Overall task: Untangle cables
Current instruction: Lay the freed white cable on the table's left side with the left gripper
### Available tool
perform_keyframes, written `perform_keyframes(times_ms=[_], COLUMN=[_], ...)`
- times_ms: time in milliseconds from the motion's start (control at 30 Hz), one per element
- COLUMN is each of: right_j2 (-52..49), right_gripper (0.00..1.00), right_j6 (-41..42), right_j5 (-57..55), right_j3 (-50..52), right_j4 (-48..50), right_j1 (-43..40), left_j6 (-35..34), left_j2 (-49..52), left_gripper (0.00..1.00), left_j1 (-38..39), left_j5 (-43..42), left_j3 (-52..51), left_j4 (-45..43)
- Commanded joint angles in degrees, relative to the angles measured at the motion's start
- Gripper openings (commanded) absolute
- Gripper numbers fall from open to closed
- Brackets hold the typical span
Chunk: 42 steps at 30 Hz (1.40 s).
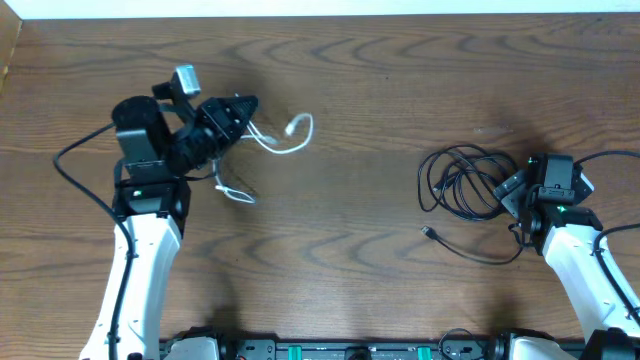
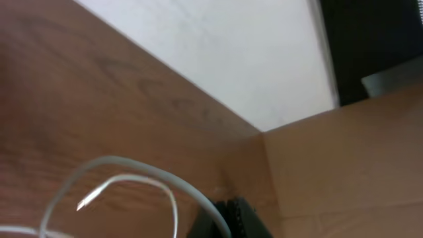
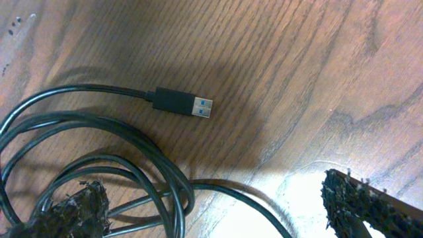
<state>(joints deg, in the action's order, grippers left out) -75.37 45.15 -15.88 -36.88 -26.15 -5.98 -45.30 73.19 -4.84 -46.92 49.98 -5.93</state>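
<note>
The white cable [image 1: 300, 147] hangs above the left of the table, and one loop [image 1: 236, 191] trails down beside the left arm. My left gripper [image 1: 246, 107] is shut on it and is raised and tilted. In the left wrist view the white cable [image 2: 132, 162] arcs out from the dark fingers [image 2: 228, 218], with its plug end [image 2: 86, 200] hanging free. The black cables [image 1: 462, 178] lie coiled at the right. My right gripper [image 1: 510, 190] is open at their right edge. In the right wrist view its fingers [image 3: 218, 201] straddle black loops [image 3: 165, 192], near a black USB plug [image 3: 184, 104].
A small black plug end [image 1: 428, 232] lies loose in front of the black coil. The table's far edge meets a white wall [image 2: 218, 53]. Brown cardboard [image 2: 344, 165] stands at the far left corner. Thick arm cables run by both arm bases.
</note>
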Motion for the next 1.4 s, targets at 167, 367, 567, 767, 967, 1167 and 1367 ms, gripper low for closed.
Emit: perform_keyframes(times_ms=[167, 367, 567, 767, 967, 1167, 1367], right_j2=[0.2, 0.2, 0.2, -0.3, -2.9, -5.7, -5.8], right_gripper=[0.99, 0.99, 0.99, 0.99, 0.99, 0.99, 0.99], right_j6=[0.0, 0.0, 0.0, 0.0, 0.0, 0.0, 0.0], right_j5=[1.4, 3.3, 3.4, 3.4, 3.5, 4.7, 4.6], right_j3=[-0.1, -0.1, -0.1, -0.1, -0.1, -0.1, -0.1], right_j4=[-0.1, 0.0, 0.1, 0.1, 1.0, 2.8, 3.2], right_j1=[-0.3, -0.2, -0.2, -0.2, -0.2, 0.9, 1.6], left_j6=[12.4, 12.5, 5.7, 3.5, 2.8, 6.6, 0.3], left_j2=[-0.7, -2.0, -2.0, -2.3, -2.8, -1.6, 4.8], left_gripper=[0.08, 0.08, 0.08, 0.08, 0.08, 0.08, 0.08], left_j1=[-1.8, -10.8, -26.2, -37.5, -41.3, -39.3, -34.6], left_j5=[32.7, 40.4, 43.7, 37.5, 34.3, 34.2, 27.3], left_j3=[0.9, 0.9, 0.9, 1.0, 1.0, 0.9, 0.9], left_j4=[11.0, 11.0, 11.0, 4.7, -1.2, -0.6, -0.5])
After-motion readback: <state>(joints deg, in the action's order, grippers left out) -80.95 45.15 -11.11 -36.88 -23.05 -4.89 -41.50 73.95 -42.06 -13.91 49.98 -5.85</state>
